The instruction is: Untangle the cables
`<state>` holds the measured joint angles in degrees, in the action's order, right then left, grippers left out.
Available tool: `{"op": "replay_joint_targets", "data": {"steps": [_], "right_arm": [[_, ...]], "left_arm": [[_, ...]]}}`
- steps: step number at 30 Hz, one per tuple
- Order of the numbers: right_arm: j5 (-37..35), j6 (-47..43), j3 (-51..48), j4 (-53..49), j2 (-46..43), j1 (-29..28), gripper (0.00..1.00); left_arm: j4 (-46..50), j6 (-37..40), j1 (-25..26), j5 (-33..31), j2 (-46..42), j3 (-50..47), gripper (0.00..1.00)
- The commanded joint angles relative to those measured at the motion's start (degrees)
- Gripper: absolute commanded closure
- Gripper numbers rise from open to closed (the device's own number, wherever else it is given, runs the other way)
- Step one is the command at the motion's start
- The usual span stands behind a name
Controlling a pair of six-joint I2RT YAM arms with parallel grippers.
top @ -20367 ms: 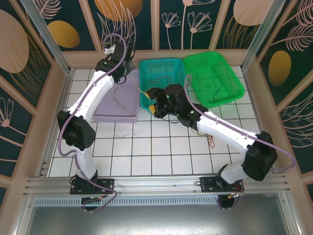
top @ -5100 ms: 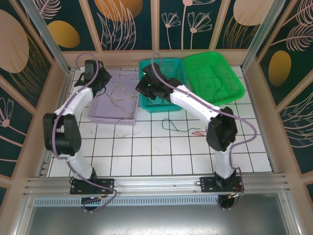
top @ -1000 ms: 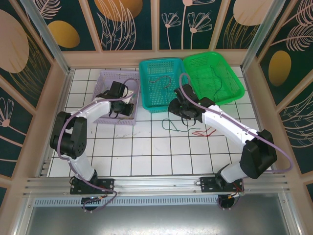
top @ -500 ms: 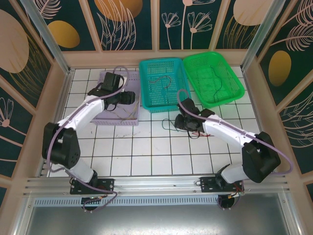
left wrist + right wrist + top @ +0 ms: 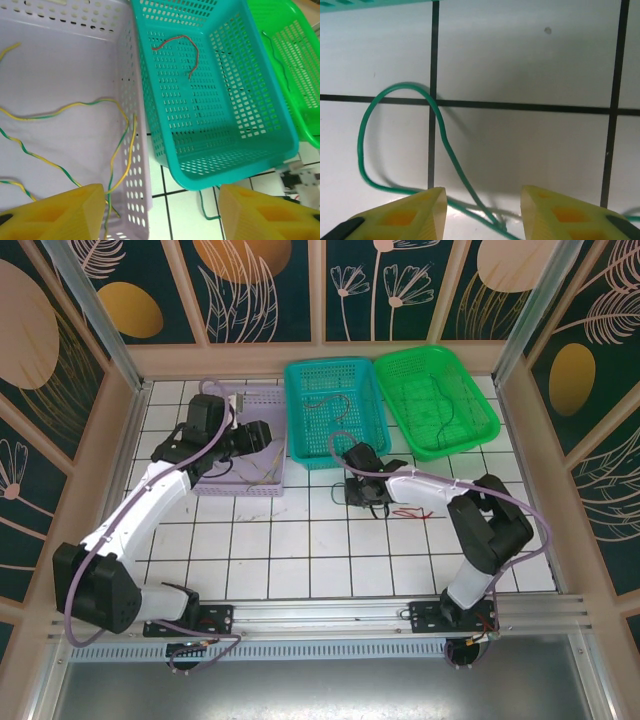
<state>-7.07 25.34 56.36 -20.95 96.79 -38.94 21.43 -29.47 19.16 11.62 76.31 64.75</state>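
In the right wrist view a thin green cable (image 5: 440, 135) lies looped on the white tiles. My right gripper (image 5: 482, 215) is open and low over it, and the cable's crossing strands run between the yellow fingertips (image 5: 410, 212). From above, the right gripper (image 5: 358, 492) is just in front of the teal basket, with a red cable (image 5: 412, 512) on the tiles to its right. My left gripper (image 5: 160, 220) is open and holds nothing. It hovers at the right wall of the purple basket (image 5: 225, 485). Yellow-green cables (image 5: 75, 107) lie inside that basket.
The teal basket (image 5: 280, 150) holds a reddish cable (image 5: 175, 42). The green basket (image 5: 485, 425) beside it holds a dark cable (image 5: 277, 60). A wooden frame and patterned walls enclose the tiled floor.
My left gripper has opened and come down a little over the purple basket towards its right wall. My right gripper has moved right and down onto the green cable.
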Motion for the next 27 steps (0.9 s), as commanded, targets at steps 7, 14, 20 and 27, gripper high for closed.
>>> {"op": "replay_joint_targets", "data": {"steps": [7, 14, 20, 27], "right_arm": [[-1.26, -1.37, 1.94, 0.94, 4.82, -1.98, 0.68], [-4.80, 0.32, -1.38, 0.08, 1.14, -4.11, 0.66], [-5.30, -0.95, -3.24, 1.19, -2.00, -4.22, 0.60], [-5.68, -2.21, -4.09, 4.45, 2.56, -3.96, 0.67]], "left_arm": [[0.26, -2.43, 0.30, 1.31, -3.01, -1.47, 0.38], [0.27, -2.34, 0.31, 1.13, -2.92, -0.70, 0.38], [-0.14, -2.60, 0.27, 1.54, -2.55, -0.59, 0.38], [-0.69, -3.04, 0.27, 2.00, -2.62, -0.76, 0.38]]}}
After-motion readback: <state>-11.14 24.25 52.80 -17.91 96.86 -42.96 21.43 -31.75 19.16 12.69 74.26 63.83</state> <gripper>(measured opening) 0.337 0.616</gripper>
